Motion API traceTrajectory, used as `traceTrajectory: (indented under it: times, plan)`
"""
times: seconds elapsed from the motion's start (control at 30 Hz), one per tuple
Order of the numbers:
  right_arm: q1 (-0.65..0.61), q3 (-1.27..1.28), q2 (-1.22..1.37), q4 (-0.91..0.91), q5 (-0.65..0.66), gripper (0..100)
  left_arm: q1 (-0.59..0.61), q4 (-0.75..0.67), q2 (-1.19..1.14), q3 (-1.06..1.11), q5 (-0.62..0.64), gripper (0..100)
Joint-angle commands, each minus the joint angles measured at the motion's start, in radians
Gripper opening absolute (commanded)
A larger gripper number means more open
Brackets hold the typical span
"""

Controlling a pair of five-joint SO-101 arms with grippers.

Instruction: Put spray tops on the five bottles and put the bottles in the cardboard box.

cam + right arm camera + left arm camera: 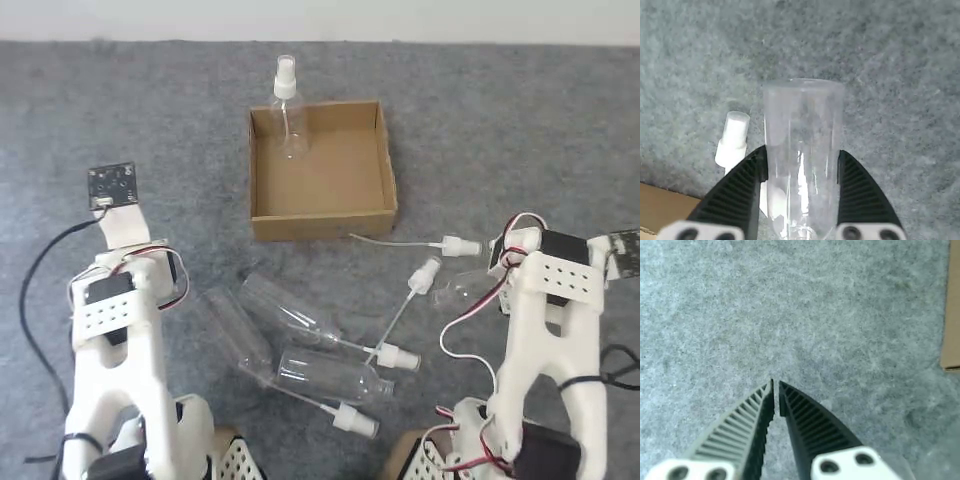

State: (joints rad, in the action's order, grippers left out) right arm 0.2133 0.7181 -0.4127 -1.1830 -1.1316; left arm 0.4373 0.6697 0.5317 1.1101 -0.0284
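Bottle [802,110], clear with no top on it, sits clamped between the jaws of the right gripper [802,152], low over the grey carpet [520,130] off the front right corner of the cardboard box [320,225]. Its wide end points away from the wrist, so the neck probably faces back toward the arm, but that's hard to confirm. The left gripper [776,385] has its jaws pressed together on nothing, over bare carpet near the box's left side. One capped bottle [286,105] stands upright in the box's back left corner. Three lying bottles [300,315] are on their sides in front of the box, between the arms. Two white tops [400,357] lie at their ends; can't tell if they're seated. Two loose tops with long tubes lie near the held bottle, and the nearest spray top [732,137] is just beside it. The step looks like fitting a top to the held bottle, with about one of five done. To do it well, grip firmly without crushing the thin plastic and turn the mouth toward the other arm. The left gripper should open and take a top by its white head, not the bendy tube. Thread the tube in first, then press the head straight down. Clear plastic is slippery, so watch for rotation in the grip.
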Motion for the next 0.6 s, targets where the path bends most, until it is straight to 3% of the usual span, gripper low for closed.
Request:
traceTrajectory:
  times: [0.0,0.13,0.4,0.57]
  plan:
    - [0.010,0.006,-0.038,0.008,-0.017,17.7,0.005,-0.020,0.037,-0.010,-0.011,2]
    - [-0.021,0.035,-0.038,0.019,-0.020,24.7,0.005,-0.020,0.037,-0.010,-0.011,2]
    - [-0.033,0.011,-0.050,0.001,-0.020,25.0,0.005,-0.020,0.037,-0.010,-0.011,2]
    - [-0.045,-0.115,-0.050,-0.134,-0.014,25.0,0.005,-0.023,0.040,-0.001,-0.011,2]
